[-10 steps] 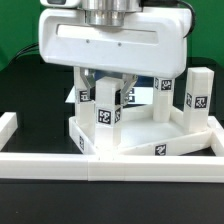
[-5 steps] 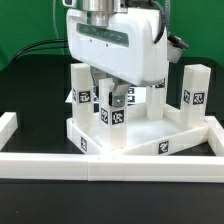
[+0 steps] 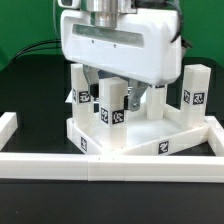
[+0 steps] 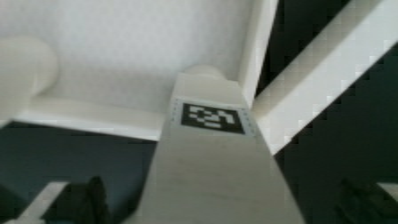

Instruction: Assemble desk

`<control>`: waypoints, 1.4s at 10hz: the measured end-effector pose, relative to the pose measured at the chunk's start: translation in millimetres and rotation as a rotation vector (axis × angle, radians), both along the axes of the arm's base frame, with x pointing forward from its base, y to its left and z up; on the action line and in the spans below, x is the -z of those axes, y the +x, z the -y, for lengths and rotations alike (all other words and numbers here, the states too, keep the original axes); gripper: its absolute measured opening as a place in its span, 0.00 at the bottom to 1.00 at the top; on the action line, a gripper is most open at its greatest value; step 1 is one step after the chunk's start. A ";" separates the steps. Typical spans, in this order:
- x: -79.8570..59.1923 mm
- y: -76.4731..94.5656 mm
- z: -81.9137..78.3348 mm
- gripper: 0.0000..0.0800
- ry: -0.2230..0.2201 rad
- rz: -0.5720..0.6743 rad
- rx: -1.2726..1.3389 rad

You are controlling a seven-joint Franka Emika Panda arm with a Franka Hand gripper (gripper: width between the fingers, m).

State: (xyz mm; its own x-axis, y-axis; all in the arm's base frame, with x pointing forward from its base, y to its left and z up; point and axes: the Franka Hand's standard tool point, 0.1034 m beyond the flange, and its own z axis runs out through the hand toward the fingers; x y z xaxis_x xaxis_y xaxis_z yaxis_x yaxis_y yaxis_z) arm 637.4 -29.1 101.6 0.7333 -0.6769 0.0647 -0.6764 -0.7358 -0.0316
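Note:
The white desk top (image 3: 165,132) lies against the border wall with its rim up. Several white tagged legs stand upright in its corner sockets: one at the back left (image 3: 82,88), one at the front (image 3: 112,110), one at the back right (image 3: 197,90). My gripper (image 3: 112,92) hangs over the front leg, its jaws open on either side of it. In the wrist view that leg (image 4: 214,150) runs up between the dark fingers (image 4: 80,203), with a gap on each side. The gripper (image 4: 217,205) holds nothing.
A low white border wall (image 3: 100,168) runs along the front and turns back at the exterior view's left end (image 3: 8,128) and right end (image 3: 214,128). The table is black. Cables hang behind the arm.
The hand has turned about the front leg, and the jaws have opened wide, letting go of it. The leg stays standing in its socket.

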 end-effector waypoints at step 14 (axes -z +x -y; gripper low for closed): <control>-2.6 -5.1 1.0 0.81 -0.069 -0.056 -1.031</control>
